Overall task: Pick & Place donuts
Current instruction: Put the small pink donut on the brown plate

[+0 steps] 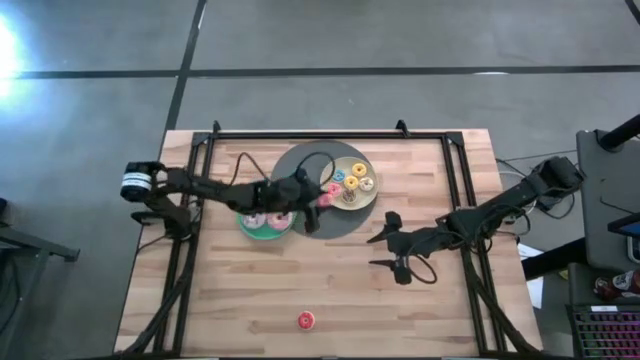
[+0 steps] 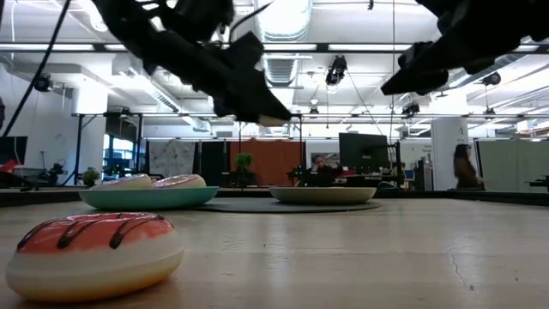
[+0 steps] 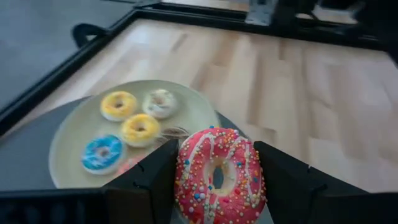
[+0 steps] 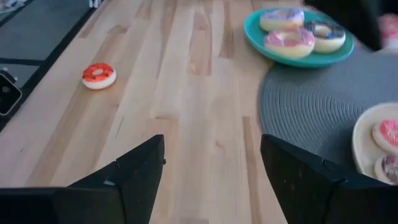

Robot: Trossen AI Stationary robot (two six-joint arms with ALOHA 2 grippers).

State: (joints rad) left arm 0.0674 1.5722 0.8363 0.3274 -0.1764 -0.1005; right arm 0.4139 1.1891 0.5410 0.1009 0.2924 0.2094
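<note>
My left gripper (image 1: pixel 322 196) is shut on a pink sprinkled donut (image 3: pixel 219 179) and hangs over the grey round mat (image 1: pixel 300 165), beside the pale-yellow plate (image 3: pixel 68 146). That plate holds several tiny donuts: two yellow, one white, one blue and a partly hidden pink one. The teal plate (image 1: pixel 262 232) holds larger donuts (image 4: pixel 290 41). A red-iced donut (image 1: pixel 306 320) lies flat on the wood near the table's near edge. My right gripper (image 1: pixel 388 246) is open over bare wood, right of the mat. My left gripper pinches the pink sprinkled donut between its two fingers (image 3: pixel 149 186), which press on opposite sides of its outer rim (image 3: pixel 181 182). The donut stands on edge with its iced face toward the wrist camera. It is lifted clear, above the mat and the pale-yellow plate's edge.
Black frame rails (image 1: pixel 330 134) run along the table's far, left and right sides. Bare wood (image 1: pixel 250 290) stretches between the plates and the near edge, apart from the red-iced donut. People and desks show in the room beyond the table.
</note>
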